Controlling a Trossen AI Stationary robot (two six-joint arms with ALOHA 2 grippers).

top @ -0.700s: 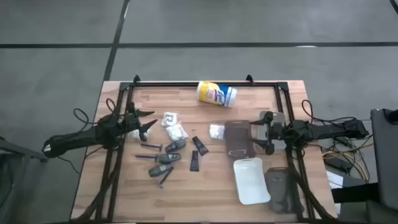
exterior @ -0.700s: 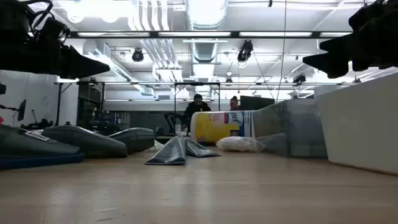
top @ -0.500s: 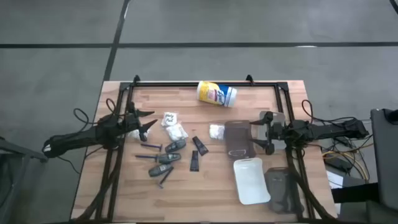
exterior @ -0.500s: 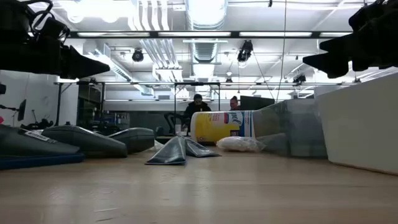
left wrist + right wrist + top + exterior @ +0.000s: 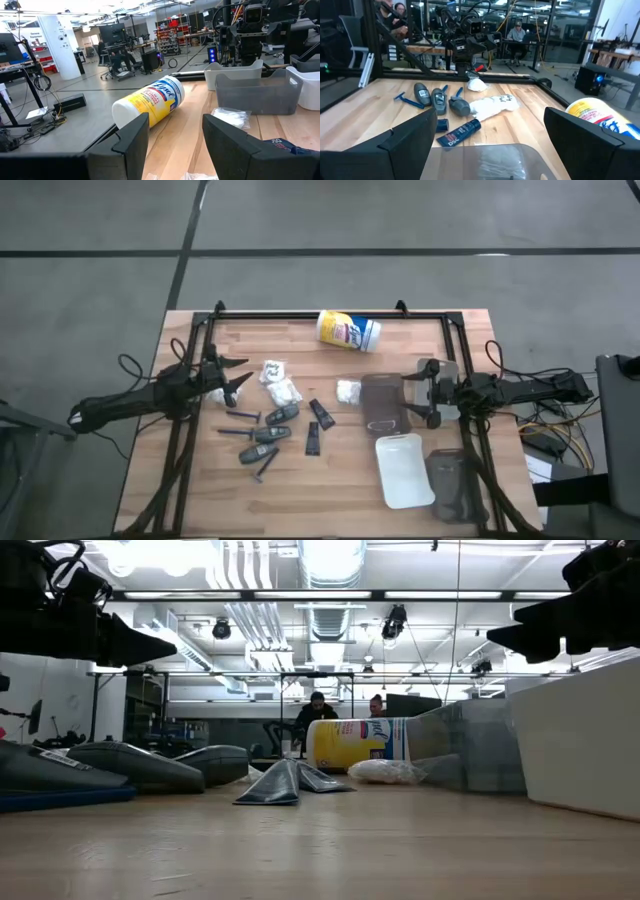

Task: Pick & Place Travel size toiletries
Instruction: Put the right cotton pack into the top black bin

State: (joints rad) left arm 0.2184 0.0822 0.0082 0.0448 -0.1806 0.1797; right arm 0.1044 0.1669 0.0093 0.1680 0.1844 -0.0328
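Toiletries (image 5: 270, 430) loose mid-surface (image 5: 330, 490), none yet binned. Left pincer (image 5: 232, 376) beside them, fingers apart, empty. Right pincer (image 5: 418, 393) over clear trays (image 5: 384, 412), spread wide, awaiting drop-offs.

In the low view, the dark grey tube (image 5: 60, 776) at the left is cut off by the picture's edge, and the white tray (image 5: 585, 740) by the right edge. Printing on the packets (image 5: 273, 369) cannot be read from above. The canister (image 5: 600, 116) is cropped in the right wrist view.
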